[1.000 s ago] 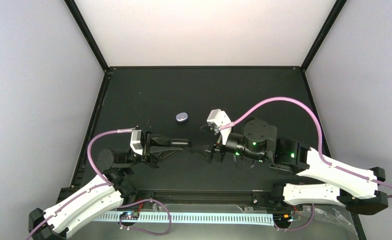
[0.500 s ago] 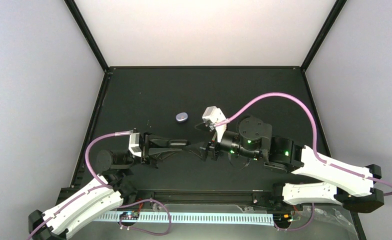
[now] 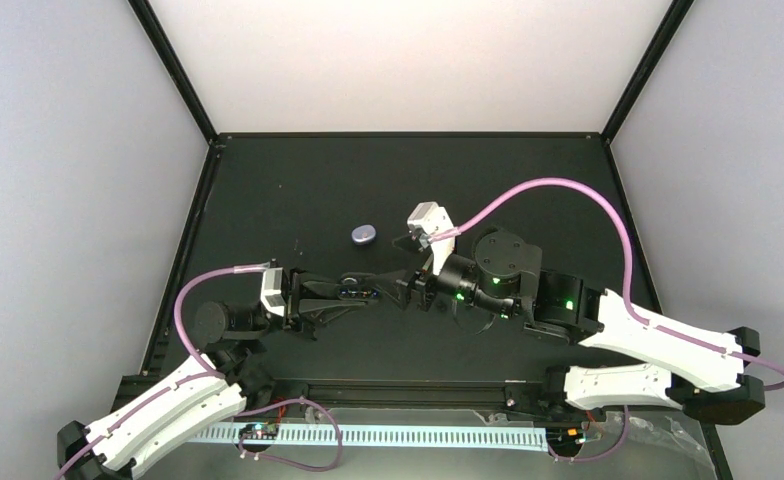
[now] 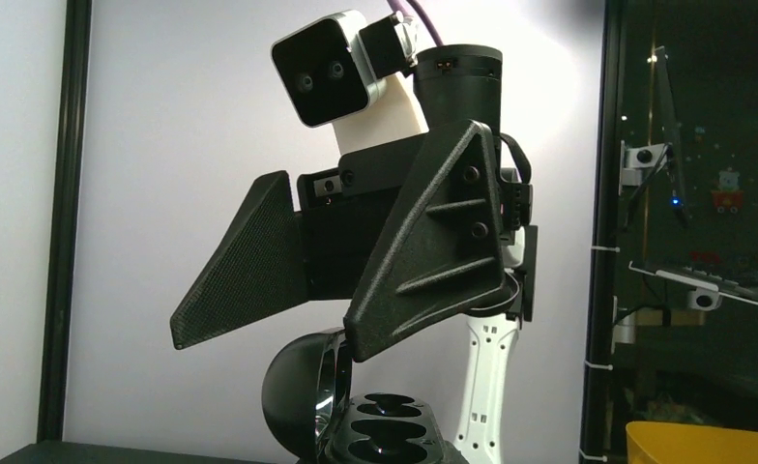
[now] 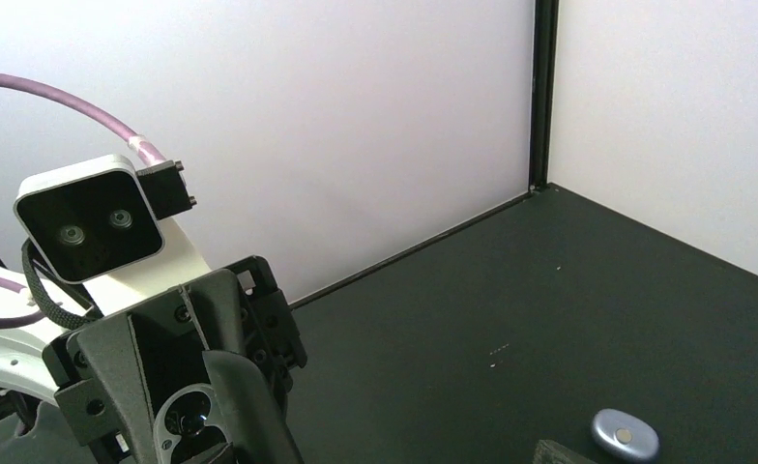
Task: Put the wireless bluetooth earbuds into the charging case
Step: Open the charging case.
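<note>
My left gripper (image 3: 353, 291) is shut on a black oval charging case (image 3: 356, 289) and holds it above the table. In the left wrist view the case's lid (image 4: 298, 396) stands open and the base (image 4: 390, 435) shows two dark wells. My right gripper (image 3: 404, 285) is open and faces the case. One of its fingers (image 4: 423, 261) rests its tip against the lid's edge. I cannot make out any earbuds, and I cannot tell whether the wells are filled. The open case also shows in the right wrist view (image 5: 193, 422).
A small lavender oval case (image 3: 364, 235), shut, lies on the black table behind the grippers. It also shows in the right wrist view (image 5: 625, 435). Black frame posts and pale walls bound the table (image 3: 298, 180).
My right gripper has moved left up to the case in my left gripper. The case's lid, shut before, now stands open.
</note>
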